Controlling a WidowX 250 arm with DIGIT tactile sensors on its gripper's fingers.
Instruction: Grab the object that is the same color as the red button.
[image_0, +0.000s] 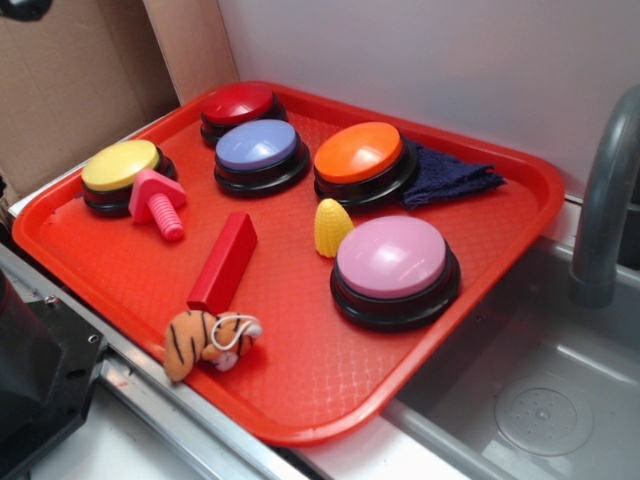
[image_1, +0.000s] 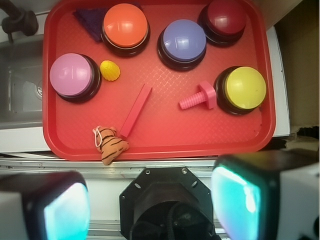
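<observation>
The red bar-shaped object (image_0: 225, 262) (image_1: 136, 110) lies flat on the red tray (image_0: 300, 385) (image_1: 165, 146), near its front edge, one end by a toy tiger. At the tray's far corner sits the red button (image_0: 240, 105) (image_1: 226, 17), dark red on a black base. My gripper (image_1: 150, 205) hangs high above the robot's black base, off the tray's near edge and well away from the bar. Its fingers (image_1: 65, 210) stand far apart with nothing between them. I cannot make the gripper out in the exterior view.
The tray also holds a yellow button (image_0: 122, 165), a blue button (image_0: 258, 146), an orange button (image_0: 358, 153), a pink button (image_0: 392, 258), a pink bolt (image_0: 160, 205), a yellow corn toy (image_0: 332, 227), the tiger (image_0: 208, 340) and a dark cloth (image_0: 450, 175). A sink (image_0: 540, 400) and faucet (image_0: 605, 200) lie to the right.
</observation>
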